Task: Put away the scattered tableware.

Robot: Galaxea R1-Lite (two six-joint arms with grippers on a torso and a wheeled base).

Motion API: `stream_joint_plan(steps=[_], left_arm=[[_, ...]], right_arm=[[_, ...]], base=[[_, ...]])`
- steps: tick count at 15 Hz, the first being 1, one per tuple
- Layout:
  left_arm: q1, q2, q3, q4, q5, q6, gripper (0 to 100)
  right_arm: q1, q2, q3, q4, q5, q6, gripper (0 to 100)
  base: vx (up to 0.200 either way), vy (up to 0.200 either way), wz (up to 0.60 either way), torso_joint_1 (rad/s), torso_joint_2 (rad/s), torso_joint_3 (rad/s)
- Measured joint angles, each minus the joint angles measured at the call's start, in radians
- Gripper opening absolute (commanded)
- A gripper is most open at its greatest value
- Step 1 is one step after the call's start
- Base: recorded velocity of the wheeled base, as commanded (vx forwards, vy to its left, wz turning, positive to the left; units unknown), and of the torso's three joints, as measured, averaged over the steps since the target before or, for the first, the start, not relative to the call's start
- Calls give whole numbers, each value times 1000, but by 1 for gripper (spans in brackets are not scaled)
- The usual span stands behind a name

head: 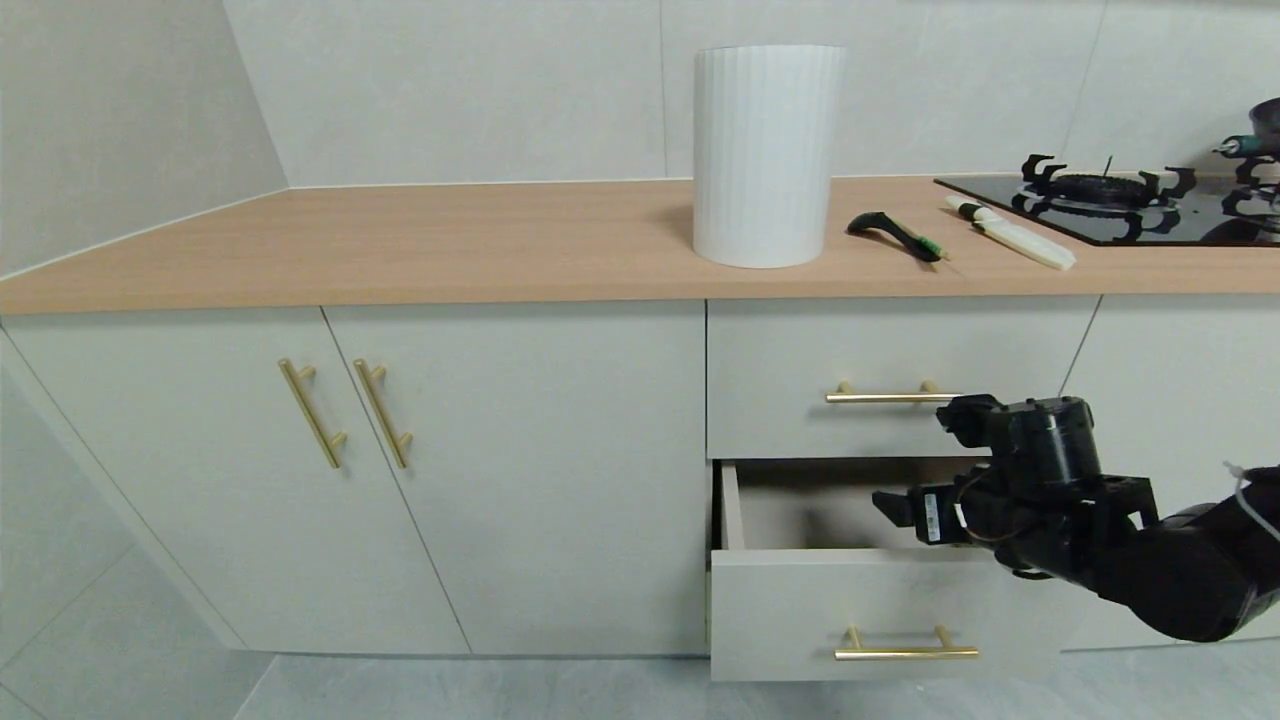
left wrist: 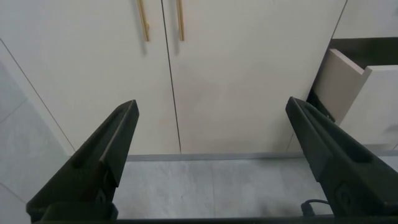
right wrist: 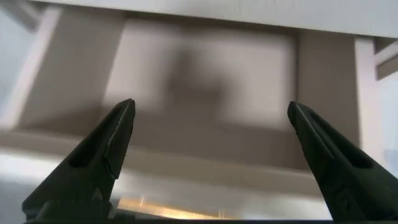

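Two spread right fingers (right wrist: 99,162) frame the drawer (right wrist: 205,81); knife (head: 1012,238) on counter (head: 450,240).

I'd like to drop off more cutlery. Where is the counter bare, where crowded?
Bare: the countertop from the left wall to the white cylinder. Crowded: between the cylinder and the stove, where the black-handled tool and white knife lie. The open drawer, with the right gripper at it, looks bare.

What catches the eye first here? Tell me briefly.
A tall white ribbed canister stands on the wooden counter, with a black-handled tool and a white knife lying beside it toward the stove. Below, the lower drawer is pulled open, and the right claw hangs open just above it.
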Motion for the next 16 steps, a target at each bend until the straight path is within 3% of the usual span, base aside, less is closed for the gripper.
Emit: stream_joint_plan(steps=[6, 16], left_arm=[[0, 0, 0, 0, 0, 0, 100], [0, 0, 0, 0, 0, 0, 100]], right_arm=[[0, 52, 29, 16, 1, -8, 100], [7, -42, 21, 266, 55, -13, 100]], base=[[0, 0, 0, 0, 0, 0], [0, 0, 0, 0, 0, 0]])
